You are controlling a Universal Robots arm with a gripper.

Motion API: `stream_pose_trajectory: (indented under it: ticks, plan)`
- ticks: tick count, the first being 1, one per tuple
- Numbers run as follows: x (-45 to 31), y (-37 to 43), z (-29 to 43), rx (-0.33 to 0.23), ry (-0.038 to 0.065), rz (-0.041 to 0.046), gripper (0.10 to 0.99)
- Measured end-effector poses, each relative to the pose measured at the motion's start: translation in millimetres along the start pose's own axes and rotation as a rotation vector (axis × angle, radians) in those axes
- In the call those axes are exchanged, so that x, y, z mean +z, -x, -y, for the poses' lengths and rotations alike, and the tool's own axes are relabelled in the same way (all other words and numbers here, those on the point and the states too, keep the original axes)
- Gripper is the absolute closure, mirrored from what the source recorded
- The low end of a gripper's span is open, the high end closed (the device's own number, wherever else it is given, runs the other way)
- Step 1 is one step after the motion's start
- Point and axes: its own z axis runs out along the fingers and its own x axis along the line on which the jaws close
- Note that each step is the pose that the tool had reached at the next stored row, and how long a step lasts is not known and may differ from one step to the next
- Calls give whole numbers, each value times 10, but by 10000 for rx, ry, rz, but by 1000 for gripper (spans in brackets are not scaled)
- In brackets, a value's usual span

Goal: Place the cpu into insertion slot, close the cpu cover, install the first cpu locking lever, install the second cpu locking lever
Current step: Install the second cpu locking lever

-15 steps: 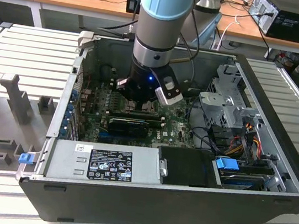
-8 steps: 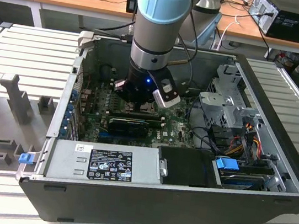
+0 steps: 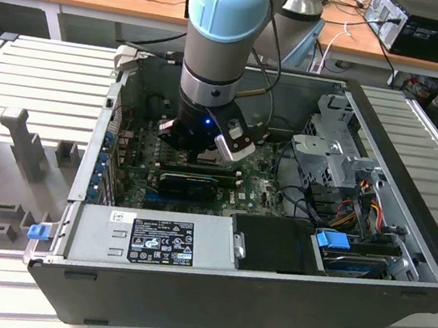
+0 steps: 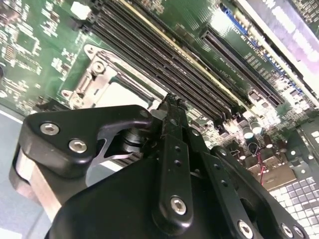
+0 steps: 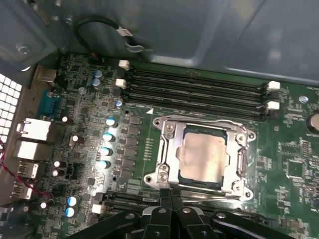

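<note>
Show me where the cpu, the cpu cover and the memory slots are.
cpu (image 5: 202,158), first wrist view, middle of its metal top.
cpu cover (image 5: 167,149), first wrist view, side bar of the silver frame lying round the chip.
memory slots (image 5: 194,85), first wrist view, midway along the long black rows beside the socket.

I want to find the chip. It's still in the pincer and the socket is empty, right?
Not quite. In the first wrist view the chip already lies in the socket, under the cover. The pincer sits at the socket's edge with its fingers together.
</note>
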Motion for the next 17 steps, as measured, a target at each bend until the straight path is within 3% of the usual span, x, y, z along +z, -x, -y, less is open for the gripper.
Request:
stream_pose_trajectory:
  ticks: [3, 7, 9, 11, 12, 17]
  plan:
    - [36, -49, 10, -130, 92, -16, 980]
    - [67, -88, 67, -224, 439, 21, 980]
    - [71, -113, 98, -227, 555, 40, 980]
    - [83, -149, 148, -239, 863, 86, 980]
    - [91, -153, 155, -241, 930, 97, 980]
    - [139, -156, 174, -247, 1135, 130, 980]
